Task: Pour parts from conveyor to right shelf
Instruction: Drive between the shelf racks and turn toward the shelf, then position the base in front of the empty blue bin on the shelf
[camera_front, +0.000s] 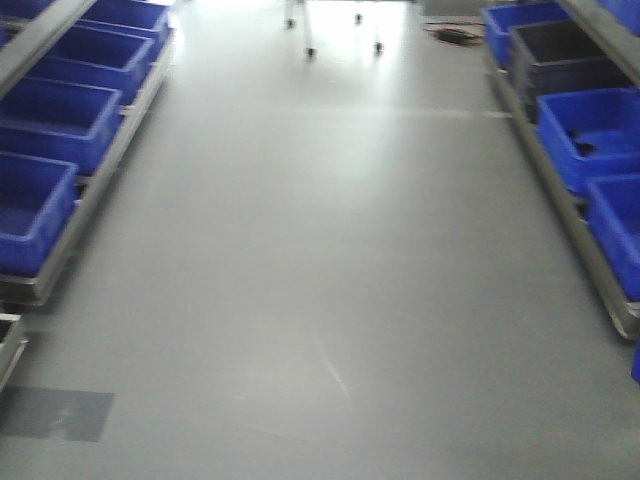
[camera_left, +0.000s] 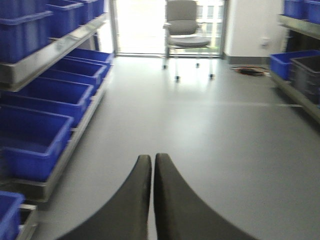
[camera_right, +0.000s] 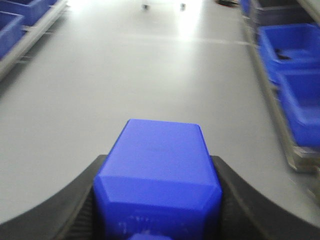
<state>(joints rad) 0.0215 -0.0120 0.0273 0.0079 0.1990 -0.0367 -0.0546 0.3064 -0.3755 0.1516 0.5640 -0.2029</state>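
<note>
Carrying step: the right gripper (camera_right: 157, 172) pinched the blue block (camera_right: 157, 147), while the left gripper (camera_left: 152, 159) was pressed together, empty. Next likely came a tip into the right shelf (camera_right: 299, 156).

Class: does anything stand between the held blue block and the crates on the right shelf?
Nothing visible does. The right gripper grips the blue block; only grey floor lies between it and the blue crates on the right shelf.
</note>
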